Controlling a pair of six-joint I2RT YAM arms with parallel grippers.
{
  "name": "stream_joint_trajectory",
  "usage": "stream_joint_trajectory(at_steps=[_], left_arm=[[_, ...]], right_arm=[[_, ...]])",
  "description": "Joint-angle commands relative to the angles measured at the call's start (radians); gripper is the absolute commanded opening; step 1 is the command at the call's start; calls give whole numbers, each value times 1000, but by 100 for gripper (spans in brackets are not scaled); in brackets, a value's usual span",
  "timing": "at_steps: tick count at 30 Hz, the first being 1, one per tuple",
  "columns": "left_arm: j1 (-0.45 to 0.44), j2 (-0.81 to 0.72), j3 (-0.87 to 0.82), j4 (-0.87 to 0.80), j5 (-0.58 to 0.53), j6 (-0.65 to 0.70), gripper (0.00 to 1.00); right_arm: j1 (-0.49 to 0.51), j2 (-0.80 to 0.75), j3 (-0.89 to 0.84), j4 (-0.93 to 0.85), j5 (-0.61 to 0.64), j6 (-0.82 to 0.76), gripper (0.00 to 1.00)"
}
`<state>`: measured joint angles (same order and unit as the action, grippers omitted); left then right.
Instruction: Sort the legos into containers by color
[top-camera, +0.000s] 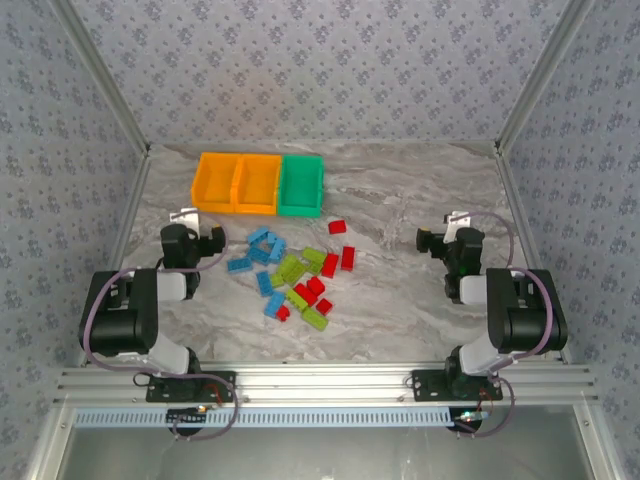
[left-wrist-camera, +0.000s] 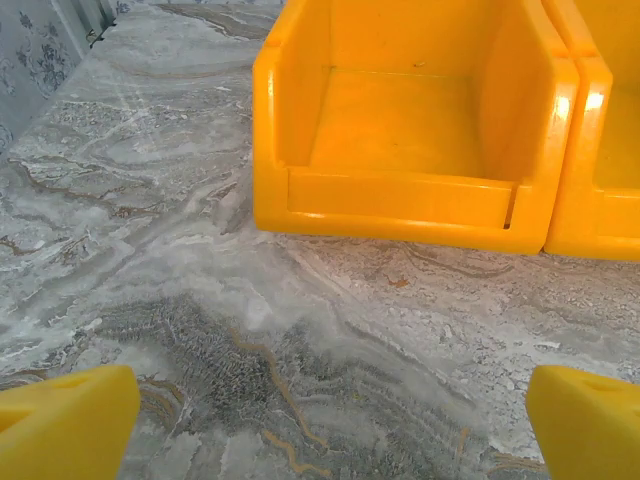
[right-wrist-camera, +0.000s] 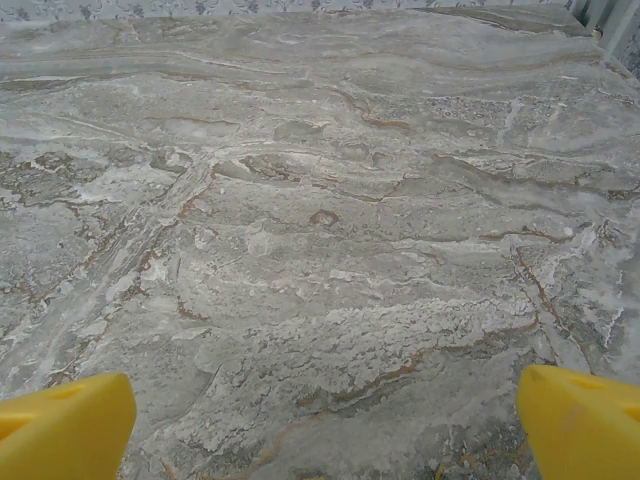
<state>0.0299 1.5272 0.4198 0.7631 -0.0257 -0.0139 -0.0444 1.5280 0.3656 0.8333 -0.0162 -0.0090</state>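
Standing near the left wall, the three joined open-topped plastic bins (top-camera: 258, 184), two orange and one green, lined the far side of the grey marbled table (top-camera: 400, 200). The left gripper (left-wrist-camera: 328, 405) hung low before the leftmost orange bin (left-wrist-camera: 400, 130), arm folded back, its yellow fingers (left-wrist-camera: 65, 420) spread wide around nothing. The small blue, lime and red studded bricks (top-camera: 290, 268) lay scattered mid-table, outside the bins. Bare table stretched rightward to the right gripper (right-wrist-camera: 325, 405), likewise wide apart and empty, arm folded near the right wall.
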Motion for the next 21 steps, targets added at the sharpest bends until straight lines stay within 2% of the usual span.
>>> stream_joint_trajectory(at_steps=[1, 16, 18, 20, 21], left_arm=[[-3, 7, -1, 38, 11, -13, 99], [-8, 4, -4, 41, 6, -10, 99], [-8, 3, -6, 44, 10, -7, 99], [-27, -20, -14, 42, 0, 12, 99], [-45, -50, -18, 25, -32, 23, 99]], right_arm=[[-3, -6, 17, -12, 4, -9, 100], [-2, -37, 14, -31, 20, -8, 100], [16, -134, 10, -113, 99, 4, 100], [32, -266, 38, -295, 205, 80, 100], [42, -345, 64, -429, 267, 166, 100]])
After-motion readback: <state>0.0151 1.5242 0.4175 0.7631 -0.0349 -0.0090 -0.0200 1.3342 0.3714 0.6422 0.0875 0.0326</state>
